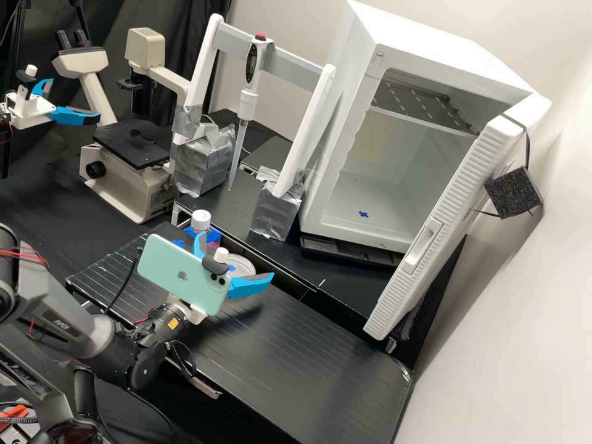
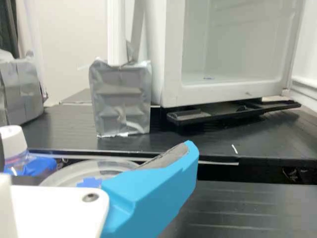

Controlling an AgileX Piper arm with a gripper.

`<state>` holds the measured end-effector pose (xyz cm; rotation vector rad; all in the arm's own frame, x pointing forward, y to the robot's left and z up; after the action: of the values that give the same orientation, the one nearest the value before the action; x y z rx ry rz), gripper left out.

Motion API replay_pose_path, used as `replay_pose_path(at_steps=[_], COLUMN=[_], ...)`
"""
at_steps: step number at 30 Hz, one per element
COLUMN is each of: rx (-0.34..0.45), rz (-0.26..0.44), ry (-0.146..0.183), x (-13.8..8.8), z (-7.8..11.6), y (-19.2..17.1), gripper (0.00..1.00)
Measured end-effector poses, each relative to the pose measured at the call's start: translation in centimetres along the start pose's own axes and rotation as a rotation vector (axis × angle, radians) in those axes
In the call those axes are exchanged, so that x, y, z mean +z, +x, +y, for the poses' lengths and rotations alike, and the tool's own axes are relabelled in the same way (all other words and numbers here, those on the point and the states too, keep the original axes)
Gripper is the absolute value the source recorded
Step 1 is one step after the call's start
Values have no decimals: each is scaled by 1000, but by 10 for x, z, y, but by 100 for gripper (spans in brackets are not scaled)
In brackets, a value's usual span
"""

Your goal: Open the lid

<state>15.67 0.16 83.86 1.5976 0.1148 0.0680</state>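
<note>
In the high view my gripper [image 1: 236, 254] stands open over the bench, its blue fingers spread apart. A round, clear dish lid [image 1: 247, 264] with blue tape on top shows just beyond them, partly hidden. To its left is a bottle with a white cap [image 1: 201, 219] and blue tape around it. From the wrist, one blue finger of my gripper [image 2: 148, 191] covers part of the round lid [image 2: 64, 174]; the white cap [image 2: 13, 141] is beside that lid. Whether the finger touches the lid, I cannot tell.
A white cabinet [image 1: 345, 203] has its door [image 1: 444, 216] swung open at the right. A pipette [image 1: 248, 102] hangs from a white frame with taped grey feet [image 1: 277, 213]. A microscope [image 1: 132, 166] is at the back left. A phone [image 1: 179, 271] is mounted on my arm.
</note>
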Motion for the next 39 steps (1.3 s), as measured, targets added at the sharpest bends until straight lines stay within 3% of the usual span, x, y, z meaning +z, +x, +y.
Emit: replay_pose_path(at_steps=[12,20,24,39], rx=[-19,-82,-87,-8], rz=[-16,-9,-13,-71], ry=[-7,-37,-38,-19], x=[4,6,8,14], z=[-2,-12,-12,3], y=[1,6,7,-4], gripper=[100,100,100,100])
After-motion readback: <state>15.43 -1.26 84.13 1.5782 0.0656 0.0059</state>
